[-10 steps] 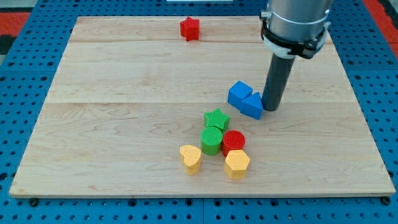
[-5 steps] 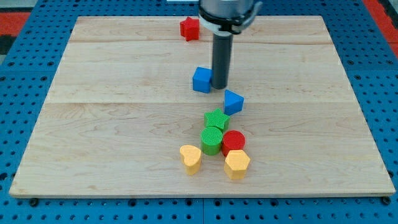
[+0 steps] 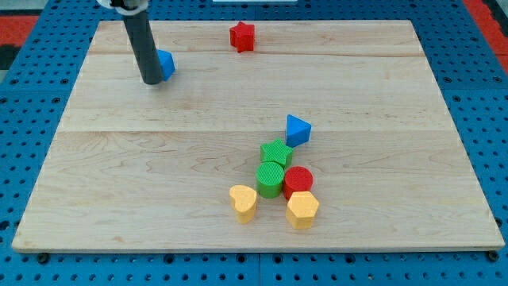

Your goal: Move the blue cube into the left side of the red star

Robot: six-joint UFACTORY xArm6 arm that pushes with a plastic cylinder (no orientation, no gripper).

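Observation:
The blue cube (image 3: 165, 63) sits at the upper left of the wooden board, partly hidden behind my rod. My tip (image 3: 150, 80) rests on the board at the cube's left side, touching or nearly touching it. The red star (image 3: 242, 36) lies near the board's top edge, well to the right of the cube and a little higher.
A blue triangular block (image 3: 298, 129) lies right of centre. Below it is a cluster: green star (image 3: 277, 152), green cylinder (image 3: 270, 179), red cylinder (image 3: 298, 180), yellow heart (image 3: 243, 202), yellow hexagon (image 3: 302, 210). The board's top edge (image 3: 317, 21) is close behind the red star.
My rod swept from the right of centre to the upper left. The blue cube went with it, away from the blue triangular block, and now sits left of the red star. My tip is now on the cube's left.

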